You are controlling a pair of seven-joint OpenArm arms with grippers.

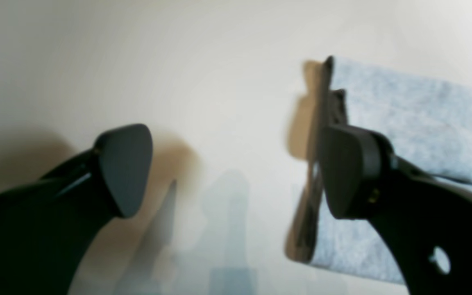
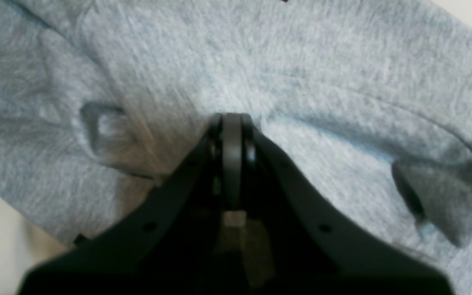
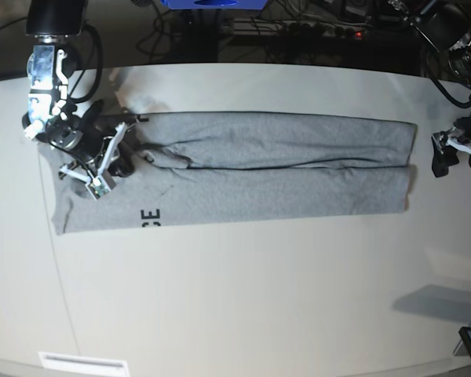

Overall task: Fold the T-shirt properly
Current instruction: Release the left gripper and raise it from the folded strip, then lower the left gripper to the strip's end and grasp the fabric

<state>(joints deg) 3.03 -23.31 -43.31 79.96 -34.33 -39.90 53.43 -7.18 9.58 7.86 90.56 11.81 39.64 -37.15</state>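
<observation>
Two claws at the T-shirt (image 3: 282, 173) ends: right claw (image 2: 232, 123) pressed together on fabric, left claw (image 1: 236, 172) spread beside it.

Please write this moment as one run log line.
T-shirt: folded long strip on table | left hand: open, empty, beside shirt end | right hand: shut, over other end

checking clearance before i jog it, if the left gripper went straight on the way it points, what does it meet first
Most likely the bare table. The left gripper has its jaws wide open with nothing between them, and the T-shirt edge lies off to one side beside one jaw. Depth is unclear in this blurred view.
</observation>
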